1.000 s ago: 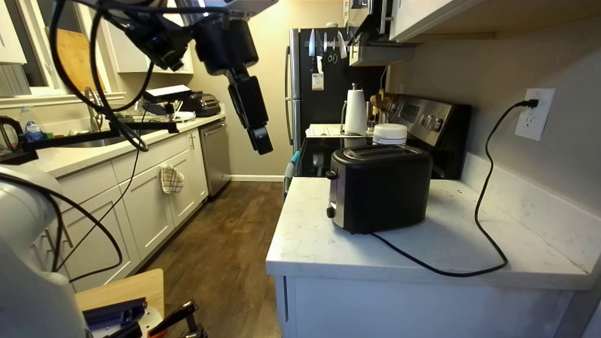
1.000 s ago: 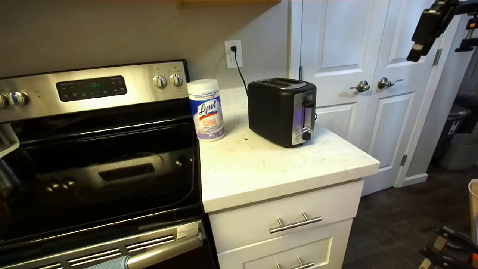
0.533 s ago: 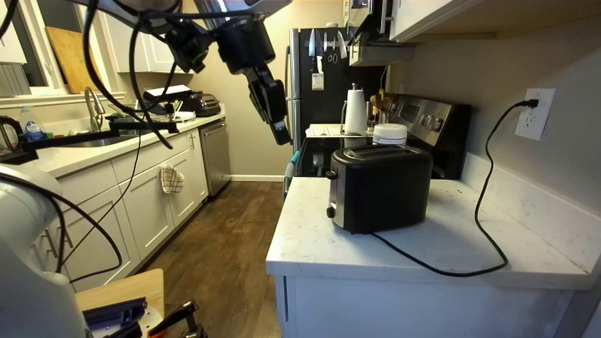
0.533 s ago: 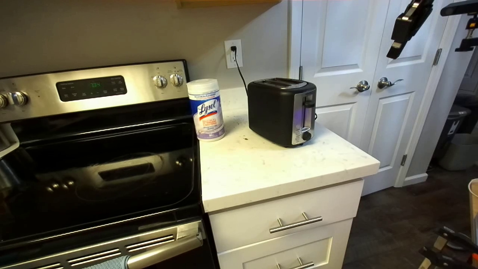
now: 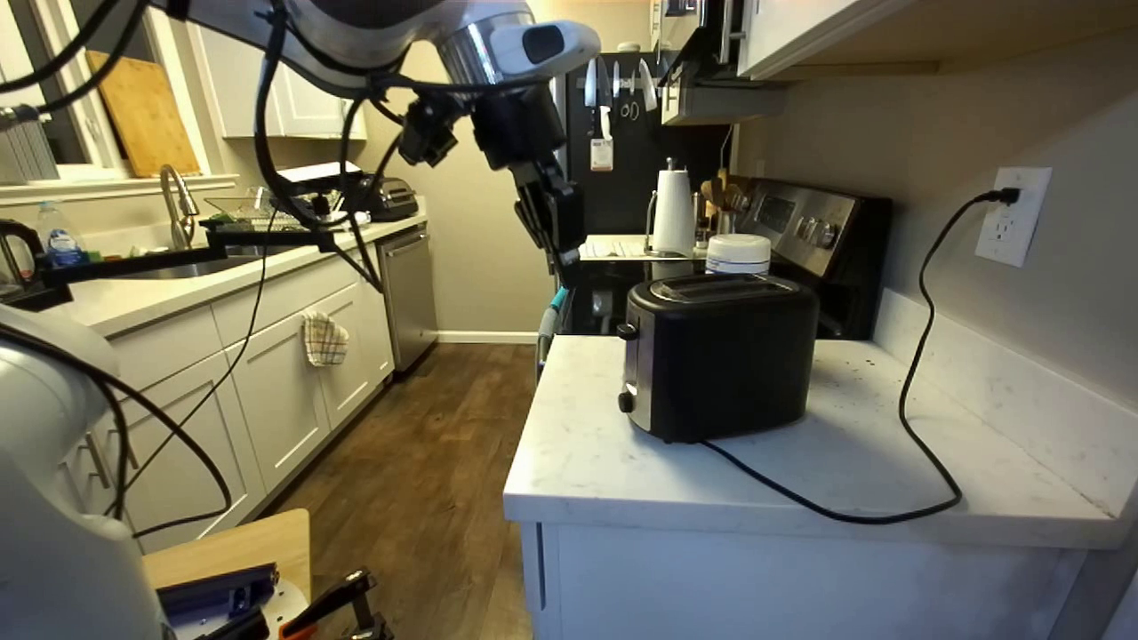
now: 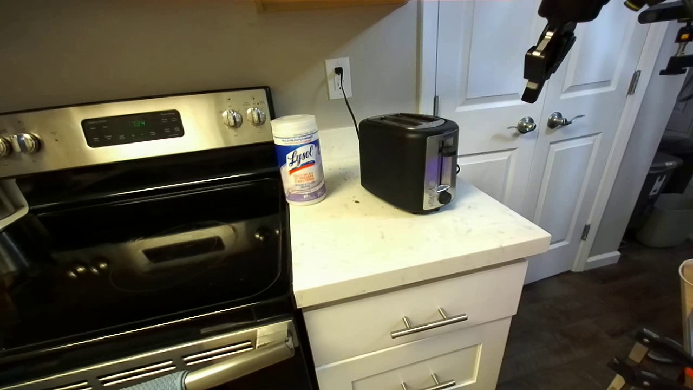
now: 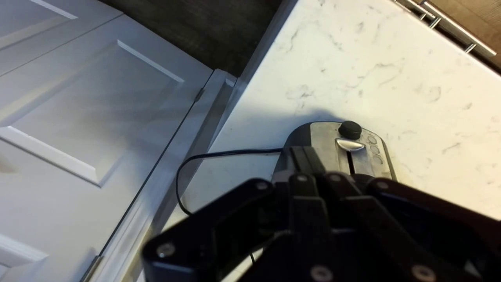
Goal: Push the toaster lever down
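Matte black, the toaster (image 6: 398, 162) is set upright on the white counter (image 6: 406, 244). Its narrow end is faced with a metal panel (image 6: 433, 168), on which the small dark lever (image 6: 449, 151) is placed near the top, well above a round knob (image 6: 444, 197). In the wrist view much of the toaster is hidden by the gripper (image 6: 533, 92); the knob and part of the panel are left in sight.

The gripper is held in the air, tilted, with its tips pointed downward; in both exterior views it is seen higher than the lever and apart from the toaster. Its fingers (image 7: 315, 161) are clenched together, tip beside tip. The arm (image 5: 373, 40) is stretched in from the upper left of an exterior view.

From beneath the toaster a black cord (image 5: 876, 520) is trailed across the counter and plugged into the wall outlet (image 5: 1013, 240). Near the toaster, but apart from it, a tub of wipes (image 6: 299, 162) is stood beside the stove (image 6: 157, 233). Drawers (image 6: 379, 336) are built in below the counter, and white doors (image 6: 482, 54) are seen behind the toaster. Past the stove a roll of paper towels (image 5: 673, 213) is stood upright, and knives (image 5: 591, 84) are hung on the side of the fridge (image 5: 613, 203). Across the floor (image 5: 436, 462), a checked towel (image 5: 325, 339) is hung on the front of a white cupboard (image 5: 276, 382).
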Motion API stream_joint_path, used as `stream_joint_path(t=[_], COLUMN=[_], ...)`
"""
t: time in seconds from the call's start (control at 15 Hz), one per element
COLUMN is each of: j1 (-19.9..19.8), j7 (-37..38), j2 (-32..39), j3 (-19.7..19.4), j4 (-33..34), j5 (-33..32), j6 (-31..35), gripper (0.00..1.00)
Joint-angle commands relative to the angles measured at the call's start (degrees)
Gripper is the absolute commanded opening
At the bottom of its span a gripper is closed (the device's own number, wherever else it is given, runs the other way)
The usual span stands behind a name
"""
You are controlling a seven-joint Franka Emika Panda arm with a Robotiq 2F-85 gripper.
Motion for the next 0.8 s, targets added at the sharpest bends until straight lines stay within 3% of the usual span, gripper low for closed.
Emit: stream_joint_path(t=[0.0, 0.4, 0.73], j1=[-0.4, -1.1, 0.0], j7=[3.0, 7.6, 6.5], j2=[4.5, 8.0, 8.7], j3=[0.6, 1.2, 0.3], j4=[0.1, -1.2, -0.4], j5=[-1.7, -3.1, -1.7], j6=[4.7, 13.3, 12.3], gripper=[0.0, 0.0, 0.01])
